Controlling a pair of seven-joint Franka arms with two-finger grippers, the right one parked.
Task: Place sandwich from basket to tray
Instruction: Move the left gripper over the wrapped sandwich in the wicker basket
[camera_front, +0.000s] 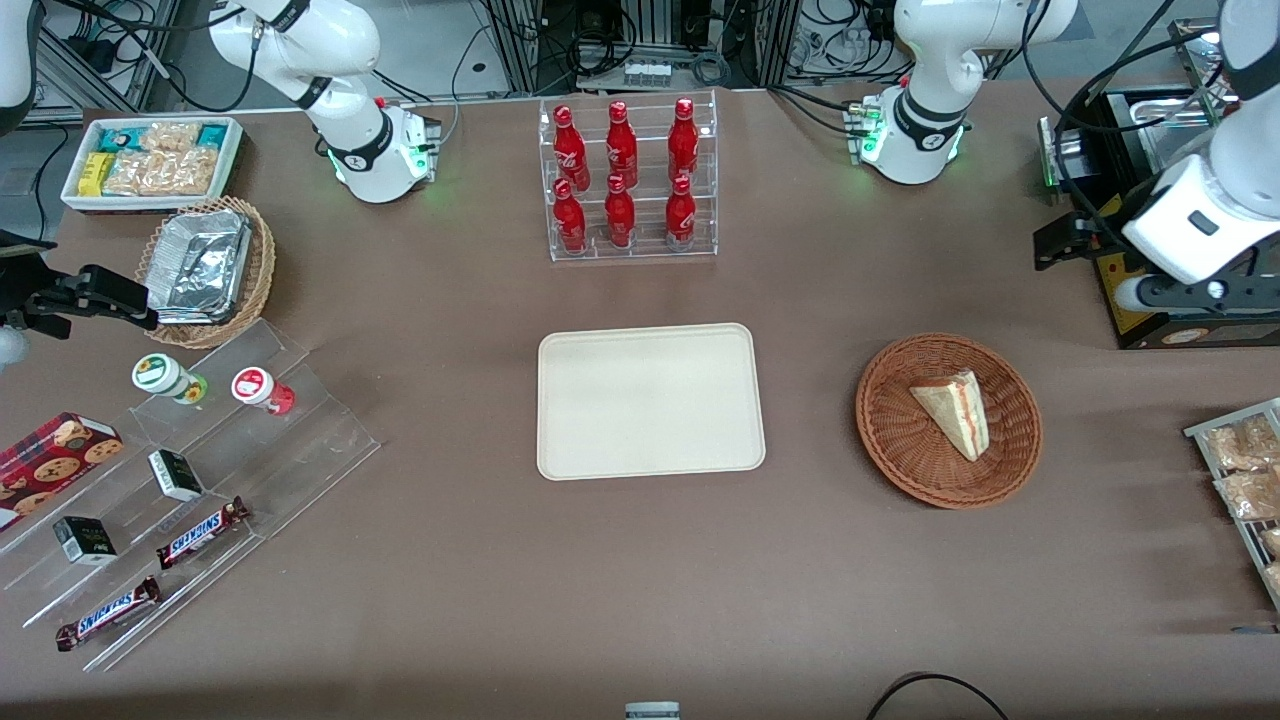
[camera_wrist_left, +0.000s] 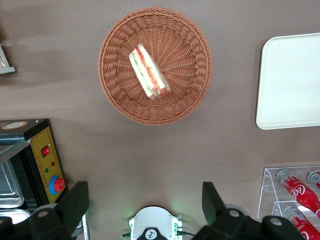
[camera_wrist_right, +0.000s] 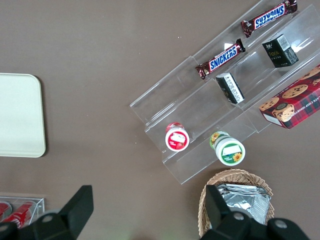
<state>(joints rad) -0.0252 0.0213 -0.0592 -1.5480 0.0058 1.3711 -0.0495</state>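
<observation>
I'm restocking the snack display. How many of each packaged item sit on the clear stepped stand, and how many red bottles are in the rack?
Red bottles: 6
Snickers bars: 2
Small dark boxes: 2
Round-lidded cups: 2
Total: 12
The gripper hangs open above the table, apart from the basket holding the sandwich.

We see a brown worktop w/ tray at centre, basket beside it toward working arm's end, bottle rack farther back; gripper hovers above worktop.
</observation>
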